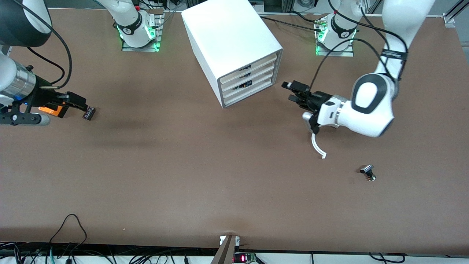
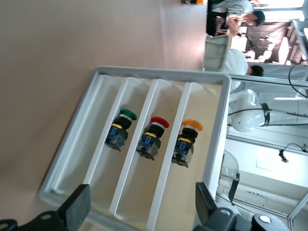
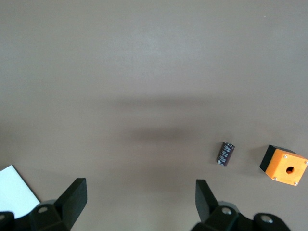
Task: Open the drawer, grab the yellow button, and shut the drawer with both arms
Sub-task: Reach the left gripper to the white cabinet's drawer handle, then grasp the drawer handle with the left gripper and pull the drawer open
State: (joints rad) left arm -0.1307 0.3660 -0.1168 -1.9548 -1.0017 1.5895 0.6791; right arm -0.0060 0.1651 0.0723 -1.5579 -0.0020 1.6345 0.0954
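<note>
Right hand point(image 1: 82, 106) open, empty, waits over surface at right arm's end, above orange cube point(image 1: 51, 110). Cabinet point(image 1: 227, 40): four drawers shut, upper three show one button each. Yellow button point(image 2: 185, 142) sits in top drawer point(image 2: 204, 159). Left hand point(image 1: 295, 91) open, empty, facing cabinet front. Best to catch top drawer's front squarely and pull straight.

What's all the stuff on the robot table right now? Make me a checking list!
Surface: plain brown table.
Job's things: white cabinet, drawers look shut in the front view; the left wrist view shows the drawers holding the orange-yellow button beside a red button and a green button.
Clutter: orange cube, small black cylinder, black-and-silver knob part.
Hands: left hand open, by the cabinet's drawers; right hand open, near the cube.
Cables: black cables along the left arm.
Surroundings: people.
</note>
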